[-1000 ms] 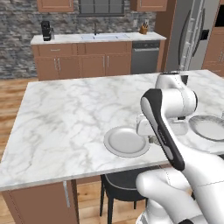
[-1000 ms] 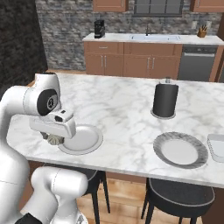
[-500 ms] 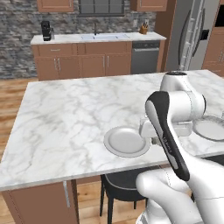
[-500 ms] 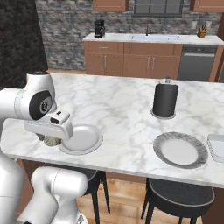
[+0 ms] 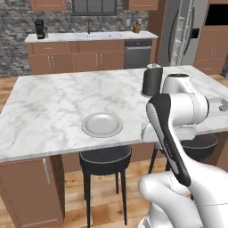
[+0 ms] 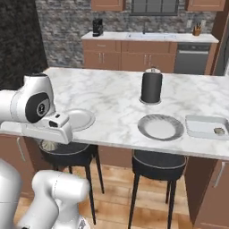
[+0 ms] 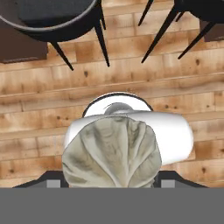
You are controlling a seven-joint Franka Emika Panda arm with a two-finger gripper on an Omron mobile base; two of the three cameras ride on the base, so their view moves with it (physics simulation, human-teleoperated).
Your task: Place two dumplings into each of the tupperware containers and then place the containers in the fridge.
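My gripper [image 7: 109, 176] is shut on a beige pleated dumpling [image 7: 109, 148], which hangs under the hand [image 6: 49, 139] just off the island's front edge, above the wooden floor. One tupperware container [image 6: 200, 125] sits at the island's right end, and a dumpling [image 6: 219, 131] lies in its right part. The grey fridge [image 5: 176, 33] stands at the back right, doors shut. In the left base view my own arm [image 5: 167, 129] covers the hand.
Two round grey plates lie on the marble island, one near my hand [image 6: 78, 119] and one further right [image 6: 160, 127]. A black canister [image 6: 151, 86] stands behind them. Dark stools [image 6: 159, 163] stand below the front edge.
The base has driven and both base views have shifted. The hand with the dumpling has come off the near plate to just past the island's front edge.
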